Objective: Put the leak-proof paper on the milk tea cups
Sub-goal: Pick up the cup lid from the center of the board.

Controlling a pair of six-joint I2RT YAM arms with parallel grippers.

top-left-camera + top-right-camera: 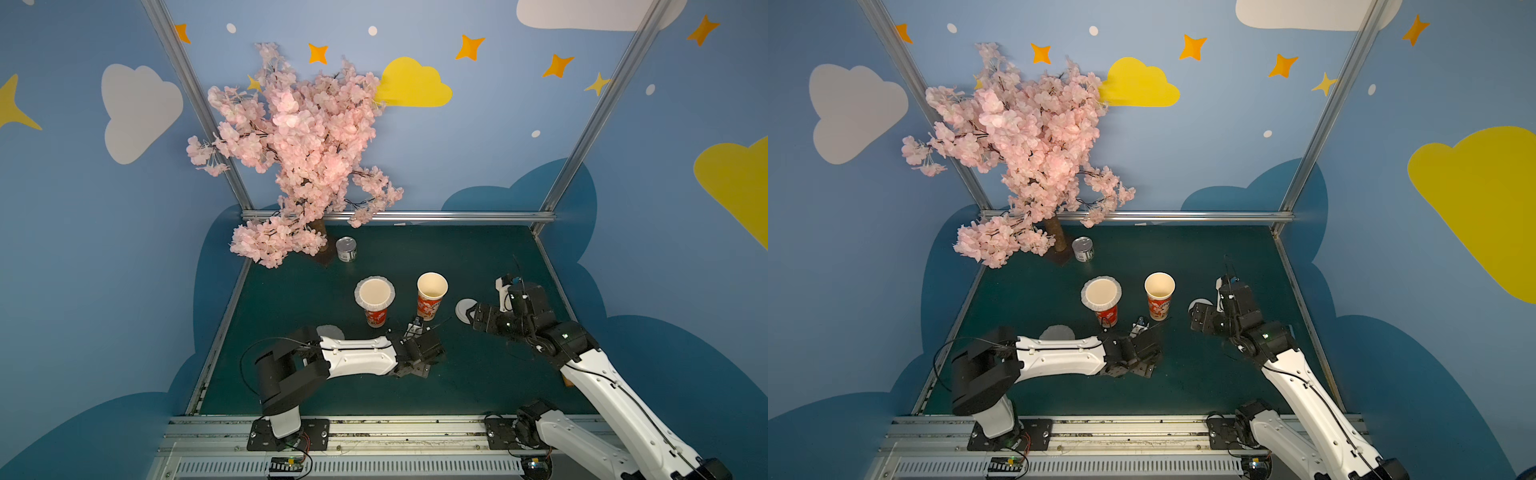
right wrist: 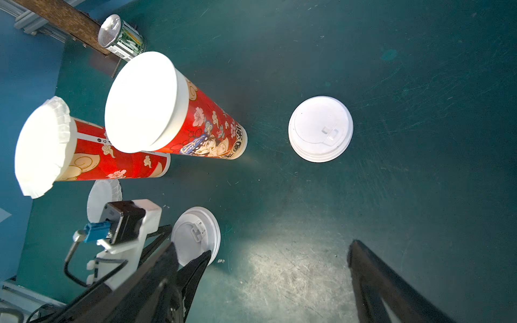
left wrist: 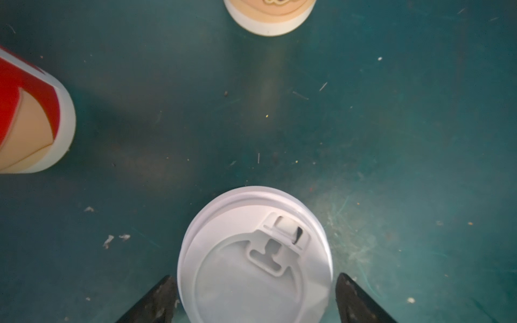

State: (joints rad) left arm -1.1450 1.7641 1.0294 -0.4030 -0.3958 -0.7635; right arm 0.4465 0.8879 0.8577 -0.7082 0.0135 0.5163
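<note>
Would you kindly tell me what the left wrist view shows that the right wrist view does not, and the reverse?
Only the left wrist view: the moulded sip tab of the white lid in close detail.
Only the right wrist view: the cup mouths, with leak-proof paper on one cup and the other cup uncovered; a spare paper on the table; a second lid; the tin can.
Both: the white lid between the open left gripper's fingers, and both cups' lower parts.
</note>
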